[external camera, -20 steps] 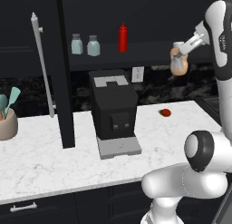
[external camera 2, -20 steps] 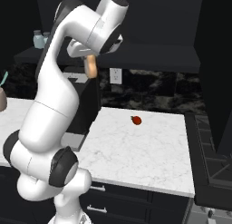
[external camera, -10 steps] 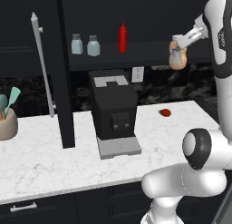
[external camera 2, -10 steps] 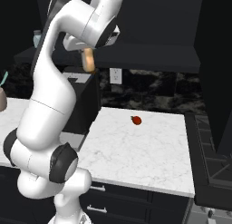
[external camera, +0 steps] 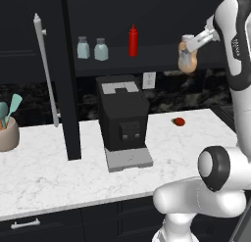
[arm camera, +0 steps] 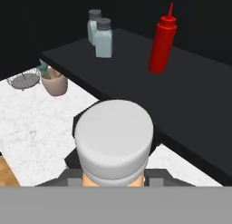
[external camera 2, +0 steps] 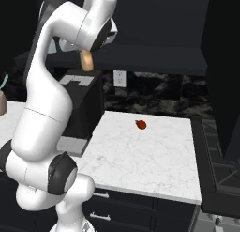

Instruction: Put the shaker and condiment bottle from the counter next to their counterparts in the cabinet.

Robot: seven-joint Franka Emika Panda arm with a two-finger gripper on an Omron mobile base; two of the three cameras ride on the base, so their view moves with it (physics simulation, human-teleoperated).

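1. Left base view: the end effector (external camera: 192, 45) pinches the condiment bottle (external camera: 187, 55), upright with cap up, in the air in front of the right part of the cabinet shelf (external camera: 147, 55). That shelf carries two shakers (external camera: 92, 48) and a red squeeze bottle (external camera: 133, 40).
2. Right base view: the condiment bottle (external camera 2: 86, 60) hangs upright above the bench (external camera 2: 145, 151).
3. Hand view: its pale cap (arm camera: 113, 137) faces the camera; a cup (arm camera: 53, 84) holds utensils.

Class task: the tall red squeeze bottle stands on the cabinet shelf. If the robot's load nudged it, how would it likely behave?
The red squeeze bottle is tall and slim on a small base, so a nudge near its nozzle would probably tip it. Its round body suggests it could then roll along the shelf. The two shakers stand well apart from it, so they are probably safe.
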